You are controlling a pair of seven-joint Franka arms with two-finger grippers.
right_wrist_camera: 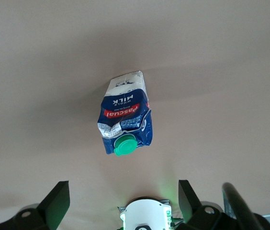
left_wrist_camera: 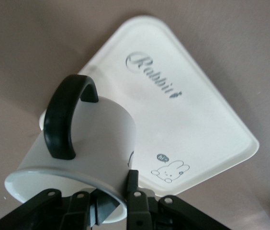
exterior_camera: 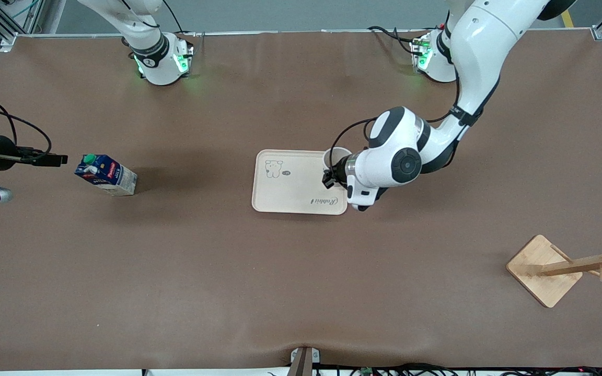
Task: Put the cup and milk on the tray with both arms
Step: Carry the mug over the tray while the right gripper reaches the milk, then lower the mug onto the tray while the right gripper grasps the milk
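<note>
The left gripper [left_wrist_camera: 111,203], clamped on the cup's [left_wrist_camera: 77,158] rim, hangs over the tray [exterior_camera: 290,196] edge at the bench's middle — released here, it may tip. The right gripper [right_wrist_camera: 120,203], fingers apart, waits above the milk [exterior_camera: 106,175] near the right arm's end.

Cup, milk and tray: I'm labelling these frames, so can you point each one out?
cup [left_wrist_camera: 94,143], left wrist view, on its white side wall.
milk [right_wrist_camera: 124,117], right wrist view, on its blue label face.
tray [exterior_camera: 293,193], front view, on a bare part of its flat cream surface.
</note>
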